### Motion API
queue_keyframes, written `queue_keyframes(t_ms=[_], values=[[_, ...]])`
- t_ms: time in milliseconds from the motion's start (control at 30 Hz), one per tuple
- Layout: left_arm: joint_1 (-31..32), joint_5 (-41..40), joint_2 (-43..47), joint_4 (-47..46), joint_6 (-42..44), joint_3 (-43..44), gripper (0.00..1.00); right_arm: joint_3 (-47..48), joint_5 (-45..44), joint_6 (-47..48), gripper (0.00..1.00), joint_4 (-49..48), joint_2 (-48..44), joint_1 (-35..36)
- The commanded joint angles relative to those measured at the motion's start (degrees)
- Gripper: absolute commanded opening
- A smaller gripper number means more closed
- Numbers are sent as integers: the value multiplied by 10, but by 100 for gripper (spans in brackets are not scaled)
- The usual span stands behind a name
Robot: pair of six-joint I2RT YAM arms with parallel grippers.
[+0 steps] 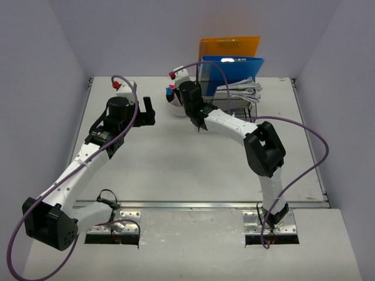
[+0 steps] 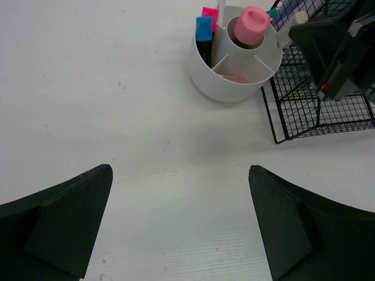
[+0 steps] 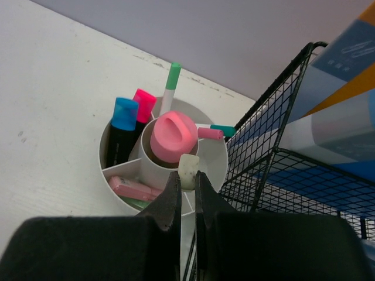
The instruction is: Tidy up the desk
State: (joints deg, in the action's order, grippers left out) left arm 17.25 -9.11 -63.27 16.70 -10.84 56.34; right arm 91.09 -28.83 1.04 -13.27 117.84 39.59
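Note:
The white desk [image 1: 176, 170] has a silver rail along its near edge. A white round organizer cup [image 3: 164, 175] stands at the back centre, also in the top view [image 1: 176, 108] and the left wrist view [image 2: 234, 64]. It holds a pink-capped item [image 3: 173, 136], blue and pink markers and green pens. My right gripper [image 3: 187, 175] is shut on a small whitish eraser [image 3: 188, 170] just above the cup's rim. My left gripper [image 2: 180, 175] is open and empty over bare desk, left of the cup [image 1: 146, 111].
A black wire basket [image 1: 234, 99] with blue and orange folders and white items stands right of the cup, close to my right gripper. Lavender walls enclose the desk. A purple cable loops at the right.

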Motion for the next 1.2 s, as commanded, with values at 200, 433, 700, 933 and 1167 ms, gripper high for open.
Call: queue_keyframes(t_ms=[200,433,700,933,1167], values=[[-6,11,-5,-17,-6,-2,100,44,-39,-4,0,-50,48,-4],[-10,14,-14,-20,-6,-4,100,39,-54,22,0,-82,58,-7],[-15,24,-24,-24,-7,-3,100,36,-60,40,2,-102,65,-15],[-20,26,-29,-25,-6,-2,100,27,-59,53,3,-133,75,-21],[-22,29,-33,-26,-7,-1,100,34,-55,63,33,-148,86,-22]])
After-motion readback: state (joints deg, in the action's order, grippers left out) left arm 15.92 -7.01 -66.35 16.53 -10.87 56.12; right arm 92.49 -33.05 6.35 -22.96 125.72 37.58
